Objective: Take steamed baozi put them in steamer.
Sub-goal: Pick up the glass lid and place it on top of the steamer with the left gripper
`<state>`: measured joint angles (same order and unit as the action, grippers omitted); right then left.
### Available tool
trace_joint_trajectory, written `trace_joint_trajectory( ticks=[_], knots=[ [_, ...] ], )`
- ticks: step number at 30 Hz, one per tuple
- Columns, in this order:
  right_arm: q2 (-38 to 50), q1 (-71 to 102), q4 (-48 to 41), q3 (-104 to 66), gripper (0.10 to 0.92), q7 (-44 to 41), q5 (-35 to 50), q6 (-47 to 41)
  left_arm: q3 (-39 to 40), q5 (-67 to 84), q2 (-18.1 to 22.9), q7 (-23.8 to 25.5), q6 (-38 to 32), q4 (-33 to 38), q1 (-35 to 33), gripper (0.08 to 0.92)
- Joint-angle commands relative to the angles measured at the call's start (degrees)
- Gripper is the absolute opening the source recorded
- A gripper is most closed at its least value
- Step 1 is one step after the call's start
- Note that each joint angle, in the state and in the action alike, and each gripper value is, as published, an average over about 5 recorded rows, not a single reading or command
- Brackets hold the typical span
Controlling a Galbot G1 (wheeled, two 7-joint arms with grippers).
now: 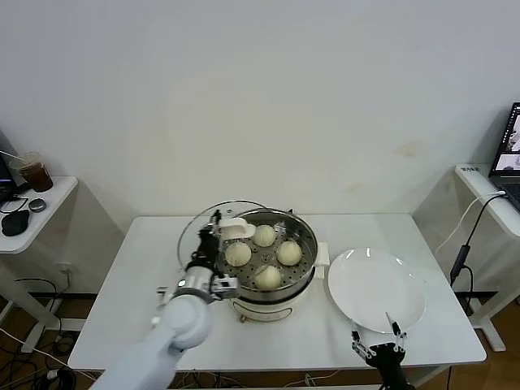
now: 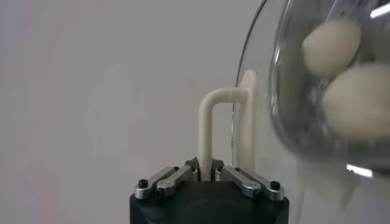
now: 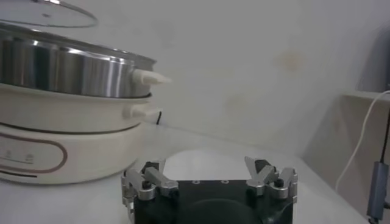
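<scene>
We see four smooth pale baozi (image 1: 264,236) on the perforated tray inside the shiny steel steamer (image 1: 305,262). Left gripper (image 2: 205,173) pinches the white handle (image 2: 210,122) of the round glass lid (image 1: 195,227), tilted over the steamer's left rim. Right gripper (image 3: 209,176), spread, low beside the plate (image 1: 375,289); its arm is cut off.

A round glass lid (image 1: 213,230) with a white handle (image 1: 236,228) is tilted over the table (image 1: 122,301). A flat white plate (image 1: 376,290) lies on it. A laptop (image 1: 510,153) stands on the side desk (image 1: 481,188).
</scene>
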<state>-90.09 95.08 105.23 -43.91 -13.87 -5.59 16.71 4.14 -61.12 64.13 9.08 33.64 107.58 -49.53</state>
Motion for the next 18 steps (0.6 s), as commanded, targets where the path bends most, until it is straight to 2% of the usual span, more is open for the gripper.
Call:
trace_joint_trajectory(
  ticks=[1,7,18],
  knots=[
    [-0.22,-0.44,-0.46,0.55,0.823,-0.02,-0.78,0.02,9.34,-12.20,6.95,8.52,4.06,-3.77,7.56,0.174],
    [-0.31,-0.44,-0.47,1.44,0.823,-0.05,-1.39,-0.21,8.40,-15.18,9.94,9.32,3.98,-5.71,6.48,0.174],
    [-0.31,-0.34,-0.65,1.64,0.823,-0.05,-1.63,-0.07,7.88,-16.49,12.81,9.04,3.70,-7.38,4.96,0.174]
  ],
)
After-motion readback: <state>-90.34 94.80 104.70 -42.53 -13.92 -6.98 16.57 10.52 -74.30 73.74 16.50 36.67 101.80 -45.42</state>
